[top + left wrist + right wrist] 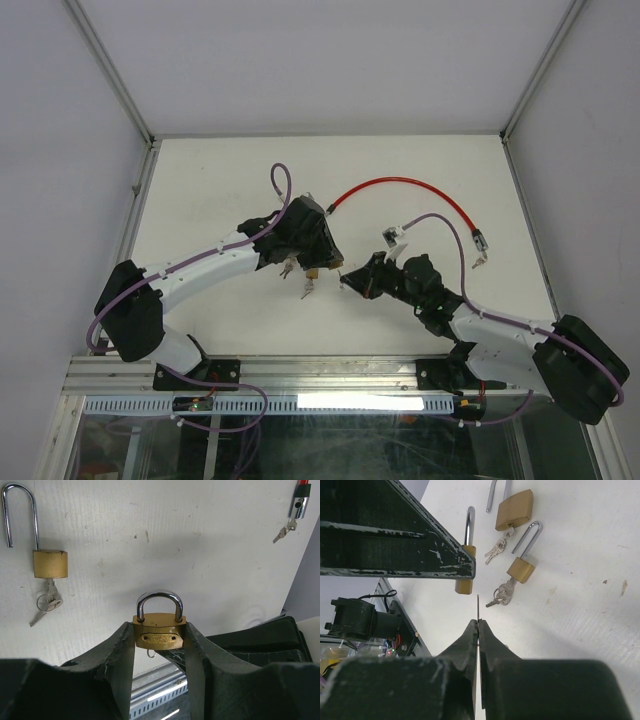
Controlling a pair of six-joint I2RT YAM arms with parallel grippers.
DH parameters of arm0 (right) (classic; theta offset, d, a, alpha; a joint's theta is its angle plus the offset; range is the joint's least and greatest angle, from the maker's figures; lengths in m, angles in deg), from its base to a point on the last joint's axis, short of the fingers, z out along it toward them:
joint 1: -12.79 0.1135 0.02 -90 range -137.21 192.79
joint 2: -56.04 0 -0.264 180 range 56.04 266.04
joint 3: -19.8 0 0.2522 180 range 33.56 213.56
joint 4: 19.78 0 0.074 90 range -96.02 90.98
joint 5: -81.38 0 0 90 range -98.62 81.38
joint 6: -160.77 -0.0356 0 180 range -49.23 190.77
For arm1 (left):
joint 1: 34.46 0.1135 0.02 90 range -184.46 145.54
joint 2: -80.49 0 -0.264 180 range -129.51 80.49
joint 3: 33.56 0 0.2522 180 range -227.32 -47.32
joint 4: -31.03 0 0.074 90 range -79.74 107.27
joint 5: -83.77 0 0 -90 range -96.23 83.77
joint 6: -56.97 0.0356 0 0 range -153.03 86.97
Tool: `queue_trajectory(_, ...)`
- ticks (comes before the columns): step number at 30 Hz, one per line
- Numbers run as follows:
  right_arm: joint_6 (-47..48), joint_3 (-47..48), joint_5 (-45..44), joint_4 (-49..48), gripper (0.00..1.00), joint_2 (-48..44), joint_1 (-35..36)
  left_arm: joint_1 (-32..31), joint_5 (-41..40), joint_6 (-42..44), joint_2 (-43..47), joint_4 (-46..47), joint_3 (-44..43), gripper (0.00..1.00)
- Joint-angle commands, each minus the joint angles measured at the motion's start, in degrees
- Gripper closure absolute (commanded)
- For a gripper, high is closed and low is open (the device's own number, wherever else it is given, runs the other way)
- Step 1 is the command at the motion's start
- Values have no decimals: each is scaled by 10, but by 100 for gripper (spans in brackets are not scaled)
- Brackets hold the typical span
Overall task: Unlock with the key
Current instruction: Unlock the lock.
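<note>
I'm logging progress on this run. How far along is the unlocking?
Done: the left tool grips the brass padlock, and the right tool pinches the key. In hand: the key's tip sits close to the padlock's underside but does not look inserted. Left: push it in, turn it, and free the shackle, which is closed.
</note>
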Motion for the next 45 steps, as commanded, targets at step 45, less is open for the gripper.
queue_trajectory(45,-33,4,24,-63,100,-12,-14,-1,4,-8,29,45,8,95)
